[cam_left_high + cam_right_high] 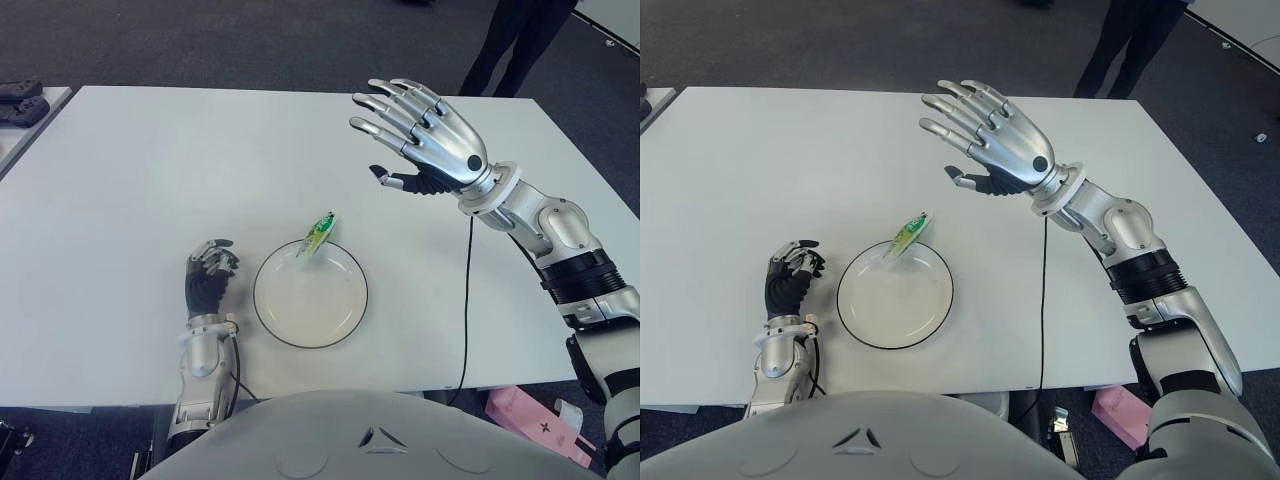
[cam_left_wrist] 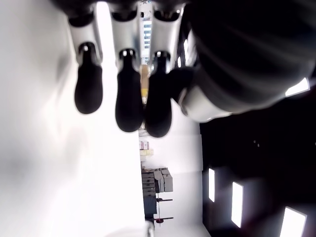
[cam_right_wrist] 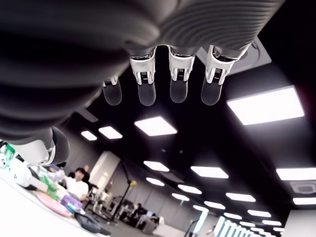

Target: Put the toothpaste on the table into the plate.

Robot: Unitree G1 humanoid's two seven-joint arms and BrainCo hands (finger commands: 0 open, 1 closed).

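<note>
Toothpaste (image 1: 319, 233) lay across the plate (image 1: 283, 316) rim at about 12 o'clock, long axis tilted toward 1 o'clock, in the eye views. The right hand (image 1: 425, 135) hung above the table (image 1: 130, 180) at the tube's 1 o'clock, fingers spread, empty; the left hand (image 1: 208, 280), curled, showed at the plate's 9 o'clock, nearer. A person's legs (image 1: 518, 40) stood beyond. Each wrist view showed its hand holding nothing.

Black cable (image 1: 468, 300) — person's legs (image 1: 515, 40) beyond.
</note>
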